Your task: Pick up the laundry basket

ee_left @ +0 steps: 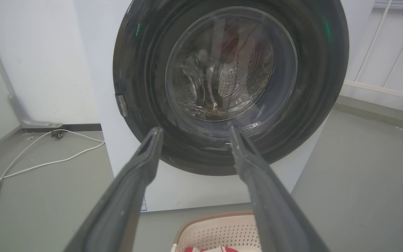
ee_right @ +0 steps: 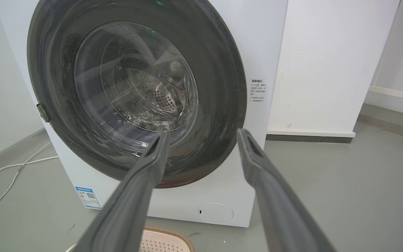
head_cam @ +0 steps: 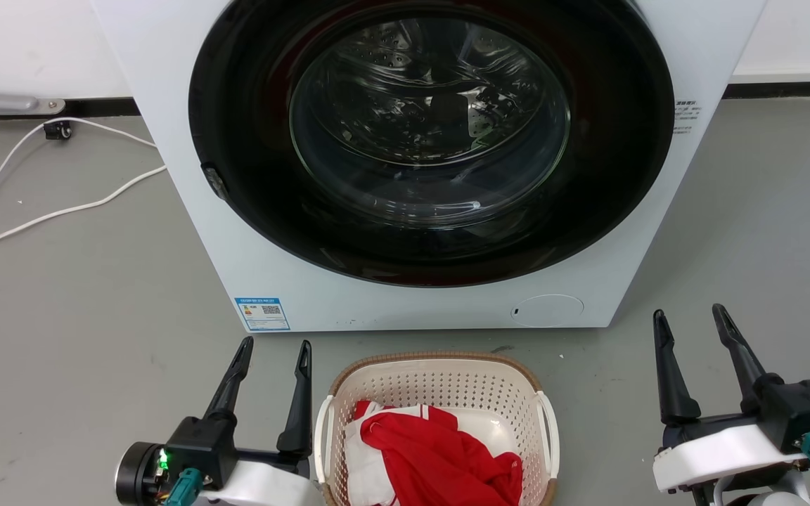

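The laundry basket (head_cam: 440,383), cream with perforated walls, a brown woven-look rim and white side handles, stands on the grey floor at the bottom centre of the head view. Red and white cloth (head_cam: 440,457) lies inside it. My left gripper (head_cam: 275,344) is open just left of the basket's left handle, fingers pointing toward the washing machine. Well to the right of the basket, my right gripper (head_cam: 690,316) is open and apart from it. A strip of the basket (ee_left: 219,232) shows low in the left wrist view between the open fingers (ee_left: 194,131). The right wrist view catches the rim (ee_right: 168,239) below the open gripper (ee_right: 203,133).
A white front-loading washing machine (head_cam: 377,302) with a shut dark round door (head_cam: 433,140) stands right behind the basket. White cables (head_cam: 39,218) trail over the floor at the left. A white wall (ee_right: 327,70) and a railing (ee_left: 390,52) lie to the right.
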Controlling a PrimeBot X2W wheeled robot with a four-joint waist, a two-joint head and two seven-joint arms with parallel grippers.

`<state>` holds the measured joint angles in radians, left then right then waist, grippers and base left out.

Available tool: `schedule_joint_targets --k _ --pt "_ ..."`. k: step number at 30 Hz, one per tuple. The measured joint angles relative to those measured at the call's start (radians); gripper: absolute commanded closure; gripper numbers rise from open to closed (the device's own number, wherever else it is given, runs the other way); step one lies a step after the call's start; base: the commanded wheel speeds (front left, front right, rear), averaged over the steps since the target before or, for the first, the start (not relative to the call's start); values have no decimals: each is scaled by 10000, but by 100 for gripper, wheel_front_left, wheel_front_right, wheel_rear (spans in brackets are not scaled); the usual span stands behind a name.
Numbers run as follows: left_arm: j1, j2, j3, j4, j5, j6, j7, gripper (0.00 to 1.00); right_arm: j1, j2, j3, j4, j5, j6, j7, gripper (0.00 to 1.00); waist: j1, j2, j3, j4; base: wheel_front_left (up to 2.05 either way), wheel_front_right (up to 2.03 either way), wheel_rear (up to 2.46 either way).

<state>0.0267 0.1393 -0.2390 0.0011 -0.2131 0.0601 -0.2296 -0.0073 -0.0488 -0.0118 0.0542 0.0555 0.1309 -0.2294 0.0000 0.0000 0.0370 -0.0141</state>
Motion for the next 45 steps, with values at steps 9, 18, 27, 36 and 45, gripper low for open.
schedule_joint_targets --k 9,18,27,36,45 --pt "130 -290 339 525 863 -268 -186 0 -1 -2 -15 73 -242 0 -178 0 0 0 27 -6 0 0 0" --pt "154 -462 468 637 1578 -516 -307 0 -1 -4 8 35 -828 2 -332 0 0 0 27 -29 0 0 0" --pt "192 -596 639 696 1716 -660 -332 0 -4 -4 -8 44 -834 2 -334 0 0 0 73 -44 0 0 0" --pt "196 -686 775 796 1724 -769 -334 0 -26 -4 -27 67 -903 0 -334 0 0 0 119 -42 0 0 0" --pt "205 -742 907 819 1737 -851 -334 0 -36 -4 52 102 -917 2 -334 0 0 0 272 -91 0 0 0"
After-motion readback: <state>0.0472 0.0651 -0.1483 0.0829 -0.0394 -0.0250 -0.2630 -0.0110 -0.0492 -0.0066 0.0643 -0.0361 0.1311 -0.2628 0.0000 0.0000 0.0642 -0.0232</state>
